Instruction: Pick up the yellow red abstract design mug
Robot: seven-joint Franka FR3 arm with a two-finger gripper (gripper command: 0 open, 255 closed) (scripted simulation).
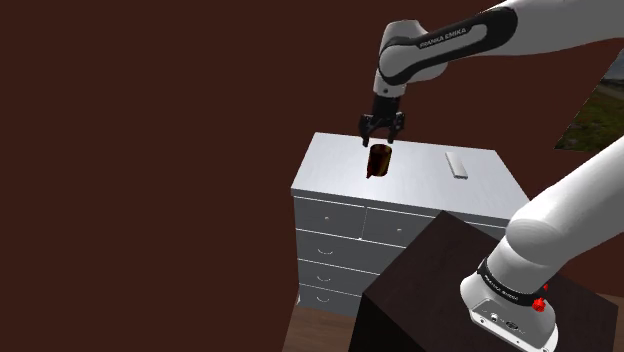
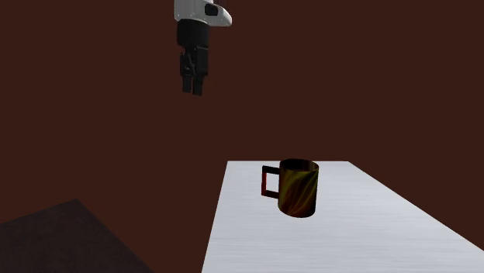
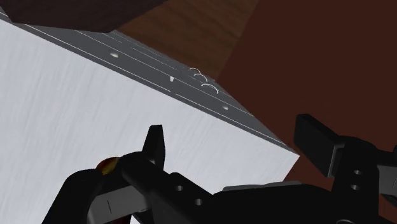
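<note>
Gripper [image 1: 382,132] hangs above mug [image 1: 378,160], clear of it; fingers spread, gripping nothing. Mug upright on dresser [image 1: 425,180] top, handle toward second exterior view's left.

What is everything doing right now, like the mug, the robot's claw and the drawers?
Mug: standing upright on the dresser top, not held.
Gripper: open, above the mug, not touching it.
Drawers: all shut.
Small white flat object: lying flat on the dresser top.
</note>
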